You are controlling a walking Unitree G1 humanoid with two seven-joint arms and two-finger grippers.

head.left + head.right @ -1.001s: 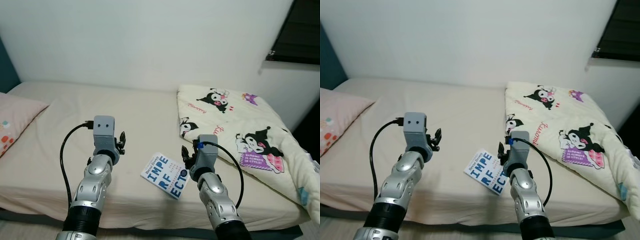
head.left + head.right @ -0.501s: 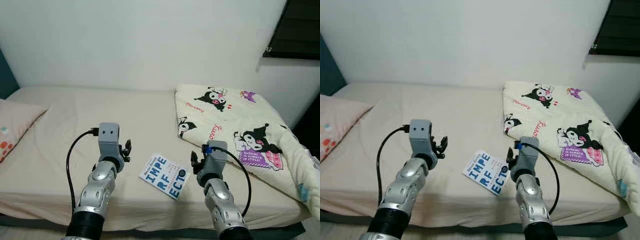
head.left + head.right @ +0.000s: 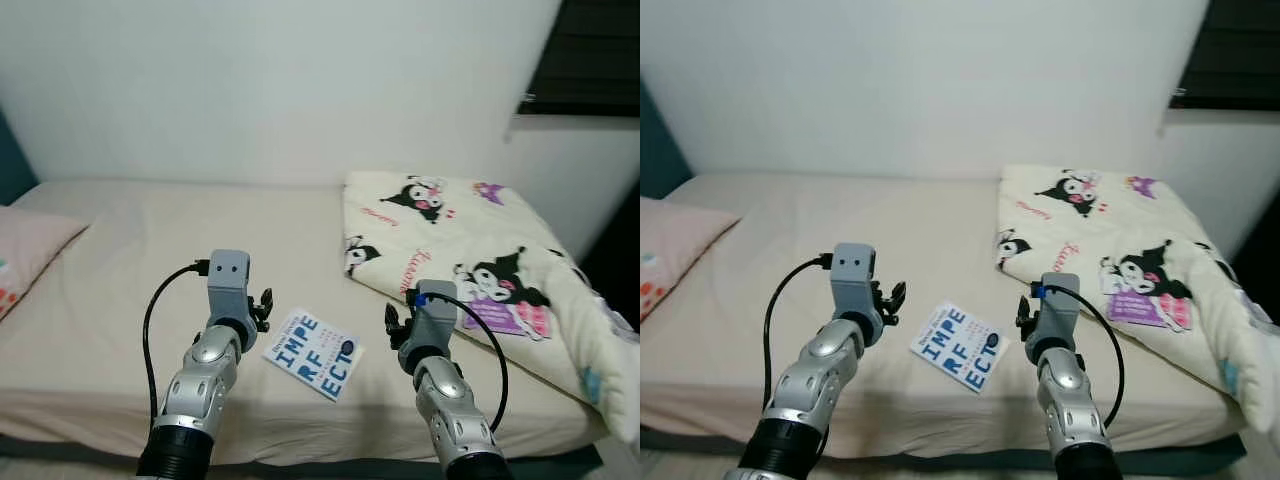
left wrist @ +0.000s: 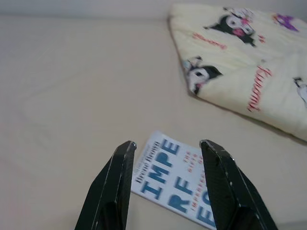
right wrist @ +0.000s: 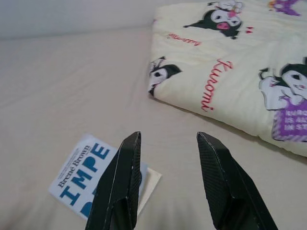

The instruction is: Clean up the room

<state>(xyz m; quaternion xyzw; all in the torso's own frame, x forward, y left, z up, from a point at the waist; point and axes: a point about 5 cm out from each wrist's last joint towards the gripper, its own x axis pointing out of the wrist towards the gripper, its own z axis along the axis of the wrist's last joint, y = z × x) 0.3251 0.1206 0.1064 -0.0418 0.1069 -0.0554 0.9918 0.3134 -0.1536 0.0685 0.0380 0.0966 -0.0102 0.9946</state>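
Observation:
A white book (image 3: 312,352) with blue letters lies flat on the beige bed (image 3: 130,240), near its front edge. My left gripper (image 3: 262,304) hovers just left of the book, open and empty. In the left wrist view its fingers (image 4: 117,182) frame the book (image 4: 175,184). My right gripper (image 3: 392,322) hangs just right of the book, open with nothing held. The right wrist view shows the book (image 5: 93,175) beyond one of its fingers (image 5: 122,184).
A folded cream blanket (image 3: 470,260) with cartoon prints covers the bed's right side. A pink pillow (image 3: 25,250) lies at the far left. A white wall (image 3: 280,80) stands behind the bed, and a dark window (image 3: 595,50) is at the upper right.
The camera has shifted, so the scene sits further left in the picture. Both grippers now flank the book at close range; the right gripper has come off the book's right edge.

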